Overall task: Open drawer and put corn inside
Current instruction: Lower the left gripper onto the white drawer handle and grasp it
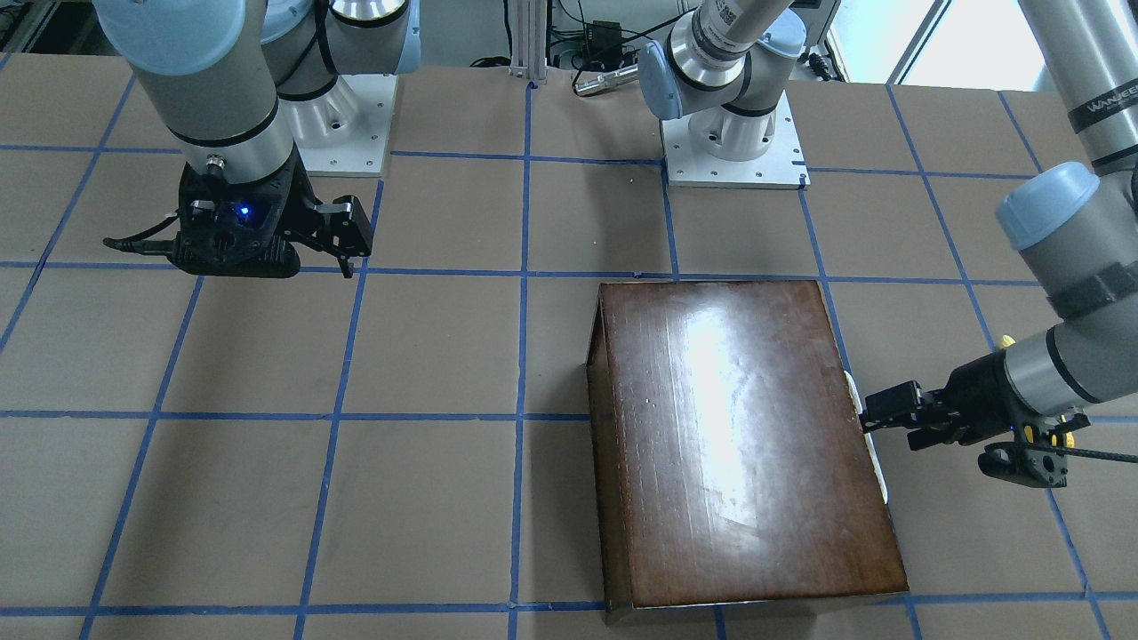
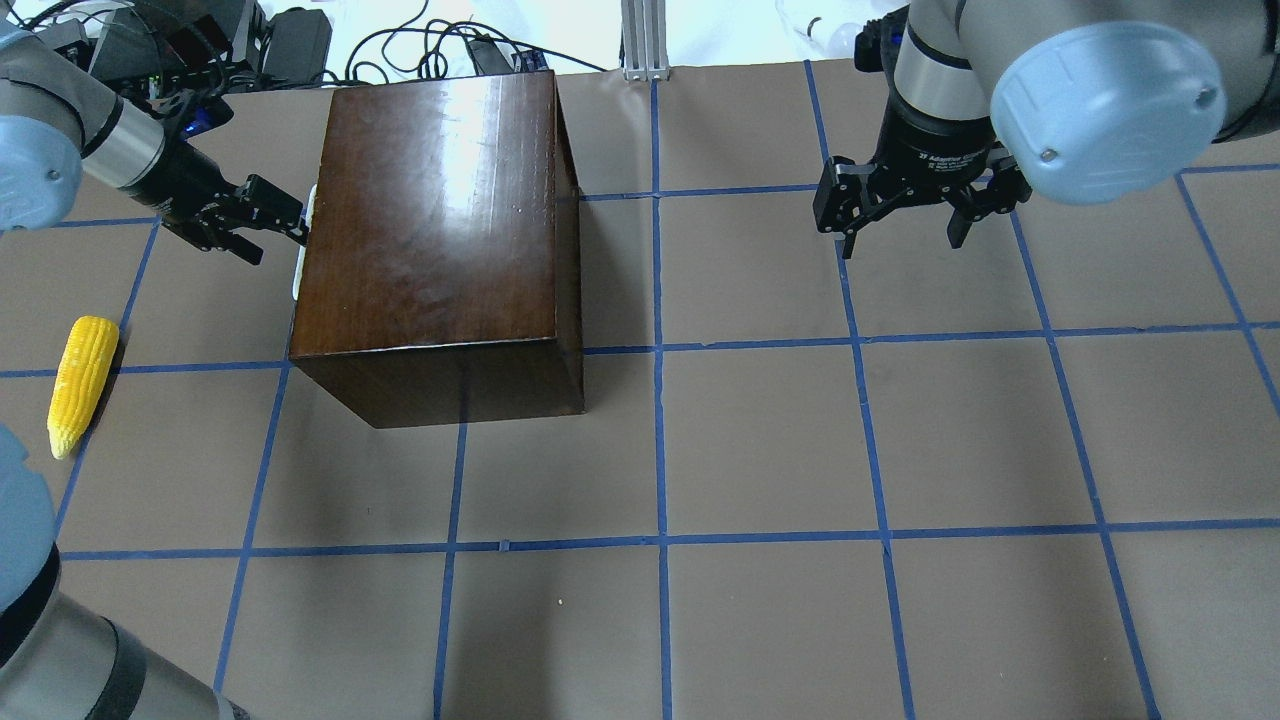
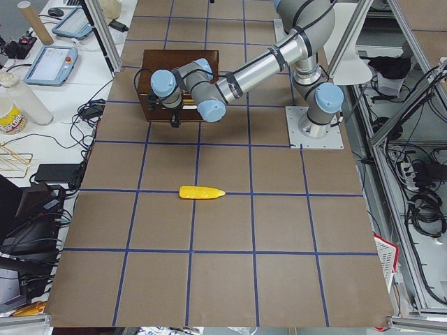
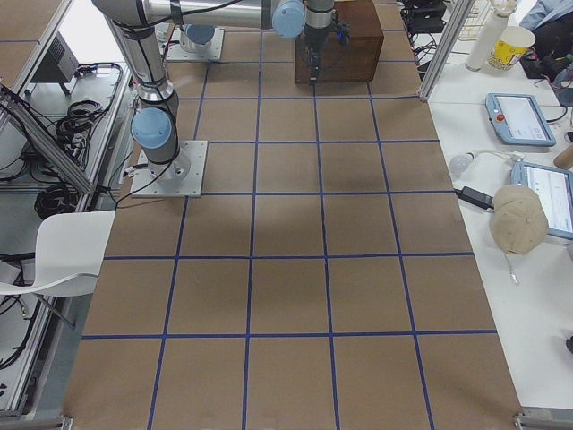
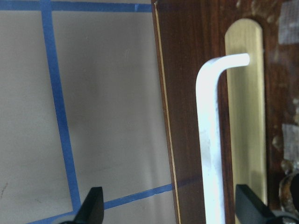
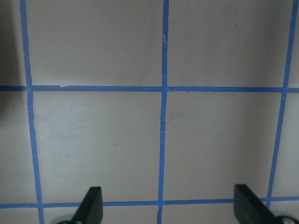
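This is a robotics lab. The left arm [image 1: 1058, 258] and the right arm [image 1: 213, 98], both grey industrial robots, are bolted through white plates [image 1: 733, 164] to a worktop [image 4: 286, 296] of brown board gridded with blue tape [image 2: 655, 350], and aluminium posts [image 4: 443, 49] rise at its edges. Beyond the worktop's long edge opposite the robot run benches with touchscreen control pads [image 4: 515, 116], a paper cup [image 4: 510, 45] and loose cables [image 3: 87, 112], and a white chair [image 4: 63, 251] stands off the edge on the robot's side.
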